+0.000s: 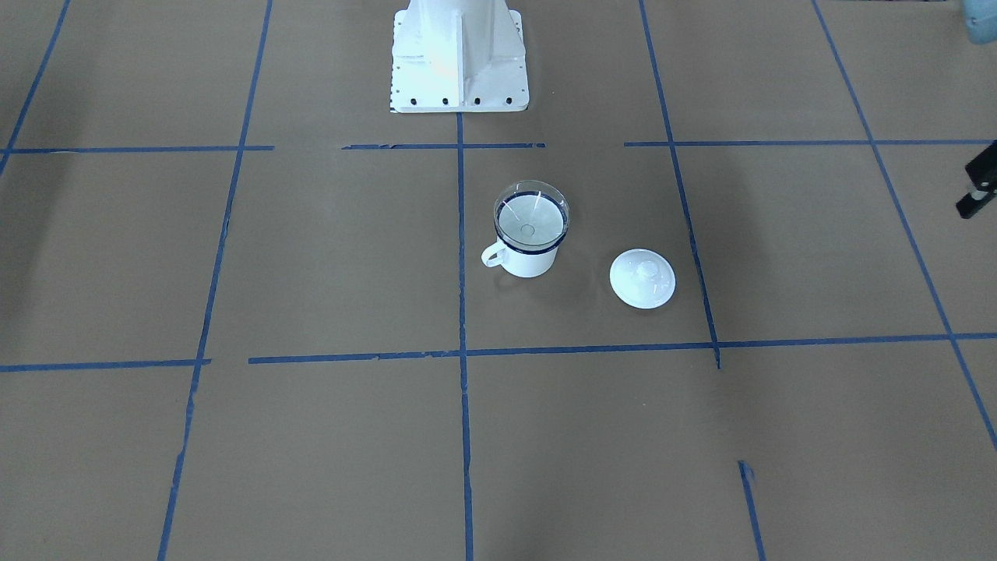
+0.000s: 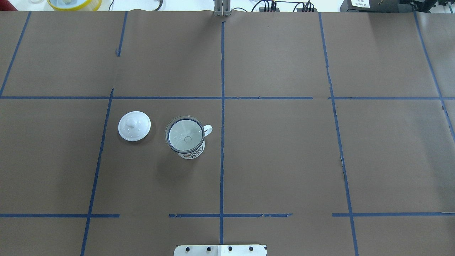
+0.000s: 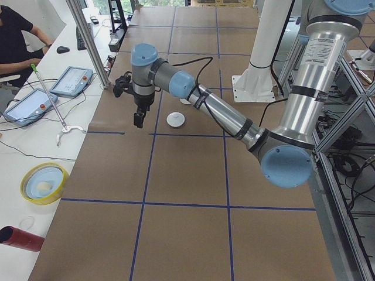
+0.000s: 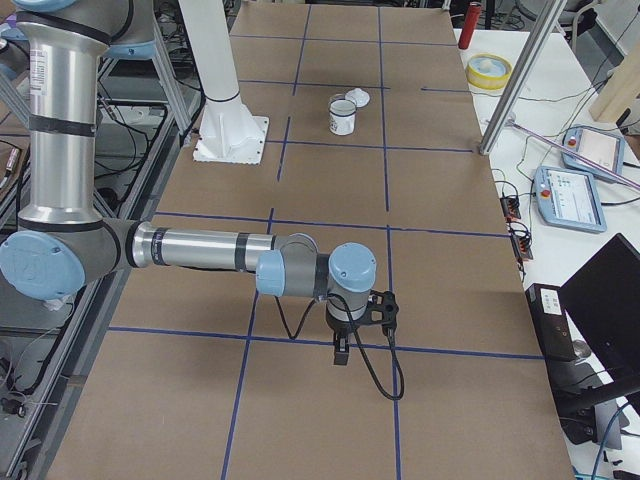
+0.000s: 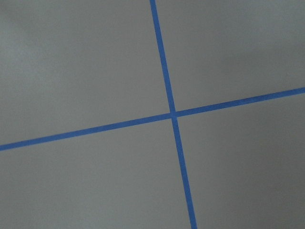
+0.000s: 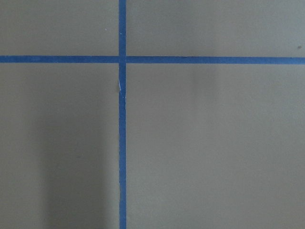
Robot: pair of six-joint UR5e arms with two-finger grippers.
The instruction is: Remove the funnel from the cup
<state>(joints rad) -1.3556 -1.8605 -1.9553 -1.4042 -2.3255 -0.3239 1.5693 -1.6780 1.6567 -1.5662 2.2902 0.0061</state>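
The cup (image 1: 530, 261), a white mug with a dark blue rim, stands upright near the table's middle. The clear funnel (image 1: 530, 221) sits in its mouth, cone up. Both show in the overhead view, cup (image 2: 194, 153) and funnel (image 2: 185, 135), and small in the right exterior view (image 4: 343, 117). My left gripper (image 3: 139, 119) hangs above the table, far out from the cup; I cannot tell whether it is open. My right gripper (image 4: 342, 352) hangs over the table's far end on my right; I cannot tell its state. Both wrist views show only brown paper and blue tape.
A white round lid with a knob (image 1: 642, 278) lies flat beside the cup, on my left (image 2: 134, 126). The robot base (image 1: 459, 62) stands behind the cup. A yellow bowl (image 3: 44, 182), a red cylinder (image 3: 20, 238) and tablets lie on the side bench.
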